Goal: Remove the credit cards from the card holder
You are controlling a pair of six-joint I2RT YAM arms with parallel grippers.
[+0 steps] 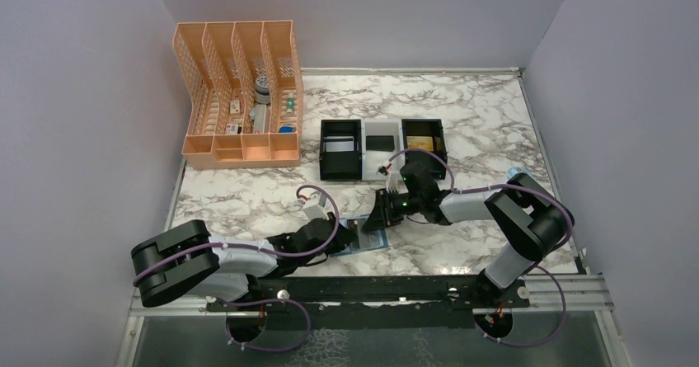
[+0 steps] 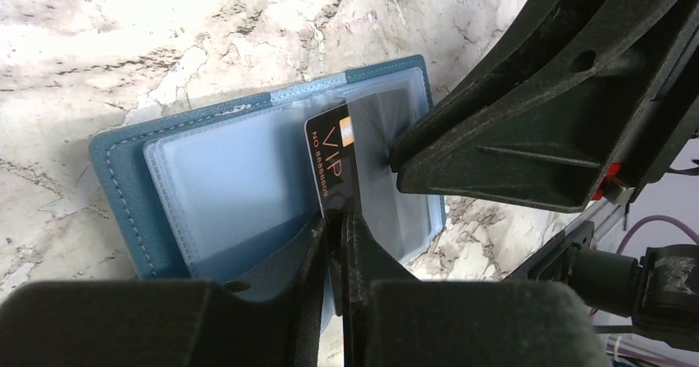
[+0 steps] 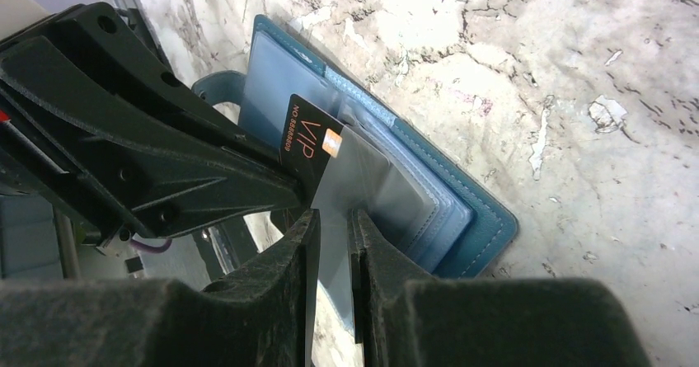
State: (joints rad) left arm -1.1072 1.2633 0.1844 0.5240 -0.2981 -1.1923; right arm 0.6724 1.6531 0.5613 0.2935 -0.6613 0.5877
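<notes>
Top external view shows a white marble table (image 1: 494,119) veined in grey and brown, closed in by plain grey-lilac walls (image 1: 82,95). A peach mesh organizer (image 1: 239,103) stands far beyond the left claw (image 1: 353,237). A three-compartment tray (image 1: 340,169) sits just beyond the right claw (image 1: 375,225). It holds a silver-grey card (image 1: 338,145), a dark card (image 1: 379,143) and a gold card (image 1: 419,142), one in each bay. The two claws meet tip to tip over the card holder (image 1: 363,243), which lies open and flat on the marble directly beneath them. From the left wrist, the left claw's fingers are drawn narrow and pinch the lower edge of a black VIP card (image 2: 330,157). That card stands partly out of a clear pocket near the holder's middle. From the right wrist, the right claw is also narrow. It nips a raised clear pocket leaf of the card holder, just beside the card's orange-marked corner. The teal cover spreads to either side of both claws.
</notes>
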